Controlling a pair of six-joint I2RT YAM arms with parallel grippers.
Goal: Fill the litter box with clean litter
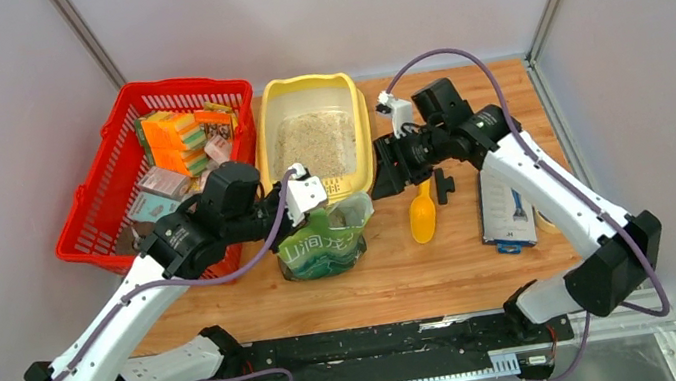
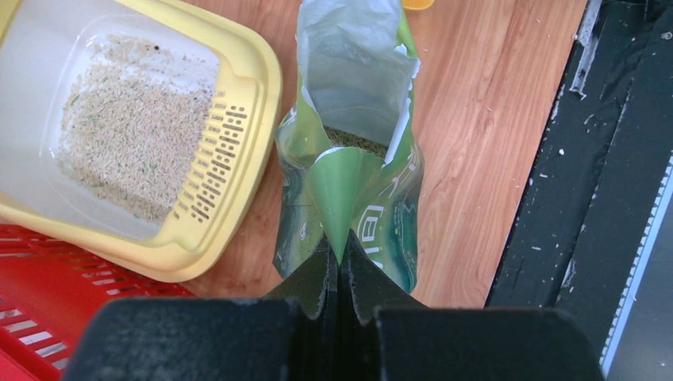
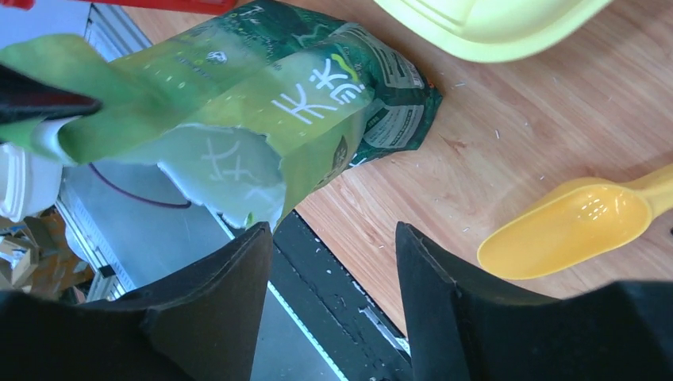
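Note:
The pale yellow litter box (image 1: 362, 136) sits at the back centre with a layer of beige litter (image 1: 312, 144) in it. It also shows in the left wrist view (image 2: 242, 171), with the litter (image 2: 119, 147) inside. The green pouch (image 1: 323, 250) stands upright in front of the box, its top torn open. My left gripper (image 1: 314, 202) is shut on a fold of the pouch's top edge (image 2: 340, 250); litter (image 2: 353, 141) shows inside the pouch (image 2: 373, 214). My right gripper (image 1: 382, 176) is open and empty (image 3: 333, 230), just right of the pouch's mouth (image 3: 278, 103).
A red mesh basket (image 1: 95, 212) with boxes stands left of the litter box. A yellow scoop (image 1: 423, 218) lies right of the pouch, also in the right wrist view (image 3: 571, 230). A white and blue packet (image 1: 507, 211) lies further right. The black base rail (image 1: 387, 340) runs along the front.

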